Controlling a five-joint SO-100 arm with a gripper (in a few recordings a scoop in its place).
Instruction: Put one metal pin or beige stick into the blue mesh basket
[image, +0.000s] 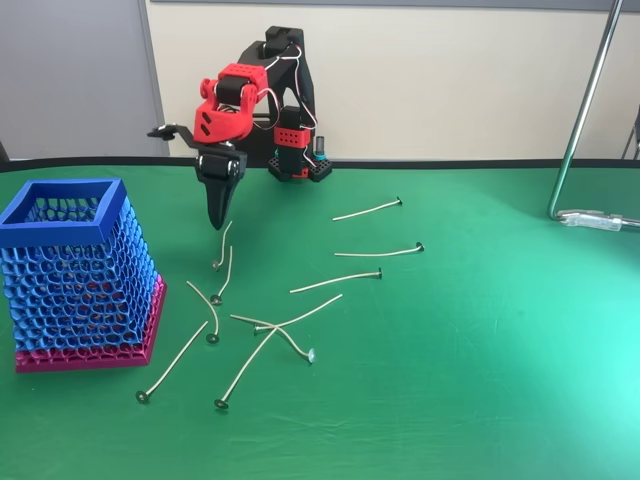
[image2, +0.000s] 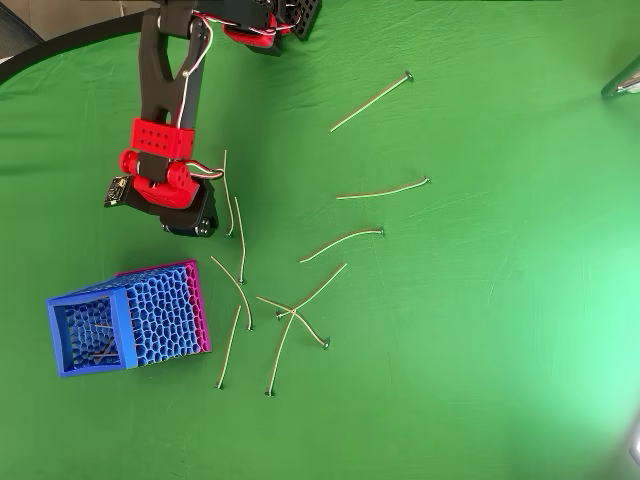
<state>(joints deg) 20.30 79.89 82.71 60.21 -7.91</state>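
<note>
The blue mesh basket (image: 75, 275) stands at the left of the green table on its magenta base; in the overhead view the blue mesh basket (image2: 160, 318) shows thin sticks inside. Several beige sticks lie scattered to its right. My gripper (image: 216, 222) points down at a slant, fingers together in one black wedge, with nothing seen between them. Its tip hangs just left of the top end of the nearest stick (image: 222, 246). From above, my gripper (image2: 190, 222) sits close beside that stick (image2: 228, 195), a little behind the basket. A second stick (image: 226, 275) lies right next to it.
More sticks lie crossed at the centre (image: 285, 325) and spread to the right (image: 378, 252). A metal pole (image: 585, 100) with a clamp (image: 598, 219) stands at the far right. The arm's base (image: 298, 160) is at the table's back edge.
</note>
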